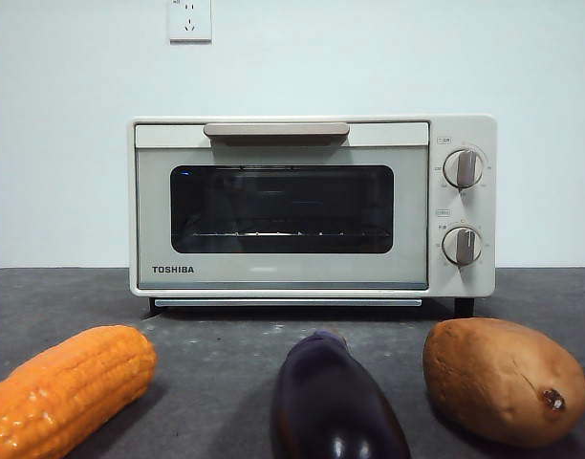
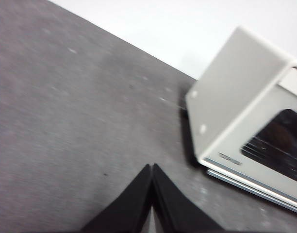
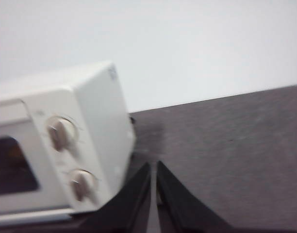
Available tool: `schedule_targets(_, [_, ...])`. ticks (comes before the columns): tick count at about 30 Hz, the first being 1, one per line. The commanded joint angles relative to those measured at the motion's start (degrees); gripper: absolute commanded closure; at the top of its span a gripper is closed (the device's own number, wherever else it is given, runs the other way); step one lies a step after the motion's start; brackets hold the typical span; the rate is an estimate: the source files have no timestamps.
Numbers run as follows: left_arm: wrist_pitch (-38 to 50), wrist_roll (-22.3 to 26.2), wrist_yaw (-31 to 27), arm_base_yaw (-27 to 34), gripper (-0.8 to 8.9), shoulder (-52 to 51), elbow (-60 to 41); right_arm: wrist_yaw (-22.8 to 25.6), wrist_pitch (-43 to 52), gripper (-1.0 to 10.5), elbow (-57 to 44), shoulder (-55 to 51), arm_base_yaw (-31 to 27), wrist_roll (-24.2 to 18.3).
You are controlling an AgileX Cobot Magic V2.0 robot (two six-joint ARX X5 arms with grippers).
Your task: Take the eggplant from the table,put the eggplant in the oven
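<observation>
Currently my left gripper (image 2: 152, 167) hangs over bare surface (image 2: 66, 121) beside the oven (image 1: 312, 206), jaws pressed together. My right gripper (image 3: 153, 165) sits by the oven's knob side, jaws nearly touching. Oven door closed. Eggplant (image 1: 335, 402) lies on the surface in front, between corn cob (image 1: 68, 387) and sweet potato (image 1: 503, 378).

Setting: a staged test bench, not a working kitchen. The bench (image 1: 226, 373) is a flat dark grey matte surface with pale specks, backed by a bare white wall (image 1: 63, 143). A wall socket (image 1: 189, 19) sits at 11 o'clock above the oven (image 1: 312, 206), a small cream Toshiba countertop unit. No cabinets, sink or utensils appear.
</observation>
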Motion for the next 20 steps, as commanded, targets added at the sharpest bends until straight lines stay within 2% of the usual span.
schedule_targets(1, [-0.33,-2.21,2.12,0.11,8.09,-0.02,2.12,-2.99,0.13,9.4,2.93,-0.15,-0.09,8.94])
schedule_targets(3, [-2.14,-2.58,2.47,0.11,8.09,0.33,4.24,-3.93,-1.88,9.4,5.66,-0.09,-0.07,10.43])
schedule_targets(7, [-5.73,-2.25,2.56,0.11,8.09,2.64,9.22,-3.76,-7.82,9.4,12.9,1.18,-0.09,10.1])
schedule_targets(11, [-6.67,-1.7,3.54,0.11,8.09,7.61,14.62,-3.76,-13.57,9.4,21.38,5.18,-0.09,7.21])
schedule_targets(15, [-6.8,0.81,6.01,0.11,8.09,14.23,20.46,-4.28,-20.0,9.4,29.62,10.84,-0.07,5.16])
schedule_targets(20, [-9.14,5.14,12.2,0.09,8.09,23.34,28.63,-8.94,-27.52,9.4,38.27,18.4,-0.07,2.95])
